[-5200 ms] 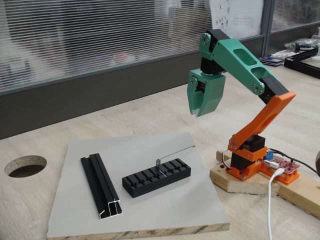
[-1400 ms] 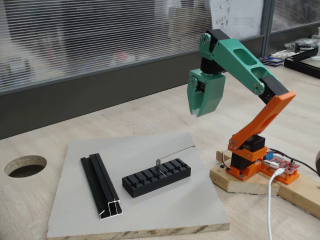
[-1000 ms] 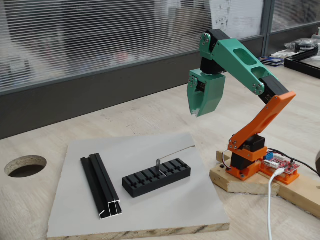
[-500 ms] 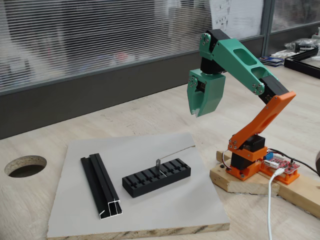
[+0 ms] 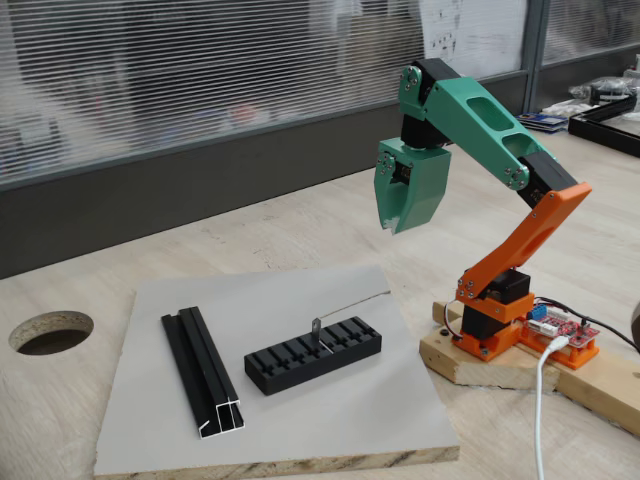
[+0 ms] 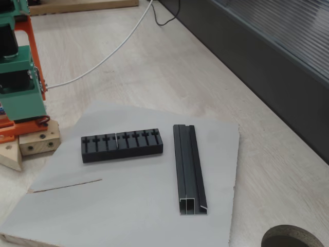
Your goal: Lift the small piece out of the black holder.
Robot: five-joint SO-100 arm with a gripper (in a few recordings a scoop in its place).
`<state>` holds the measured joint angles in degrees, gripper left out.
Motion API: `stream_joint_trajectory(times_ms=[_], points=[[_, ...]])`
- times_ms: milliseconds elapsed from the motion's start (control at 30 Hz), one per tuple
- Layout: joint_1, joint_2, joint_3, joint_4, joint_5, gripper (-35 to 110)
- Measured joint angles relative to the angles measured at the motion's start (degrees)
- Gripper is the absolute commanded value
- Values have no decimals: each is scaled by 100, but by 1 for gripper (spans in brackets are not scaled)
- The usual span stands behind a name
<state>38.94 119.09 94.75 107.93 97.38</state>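
From here I cannot tell whether the fingers [image 5: 396, 222] are parted; they merge into one green wedge. The small piece [image 5: 316, 331] is too tiny to show its hole. In the other fixed view it is lost among the black holder's [image 6: 122, 145] slots, and the arm [image 6: 18, 77] is cut off at the left edge.

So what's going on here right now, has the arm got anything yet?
Nothing is being handled yet. The green claw hangs in the air, up and to the right of the grey board in that fixed view, its fingers together and holding nothing. The small piece stands upright in a slot of the black holder. A black channel rail lies to the left of the holder, and a thin crack in the board lies behind it.
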Motion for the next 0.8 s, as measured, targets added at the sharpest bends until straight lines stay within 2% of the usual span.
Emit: stream_joint_trajectory(times_ms=[600, 800], points=[[-35, 0, 0, 0, -70, 13], [-694, -448, 0, -35, -70, 13]])
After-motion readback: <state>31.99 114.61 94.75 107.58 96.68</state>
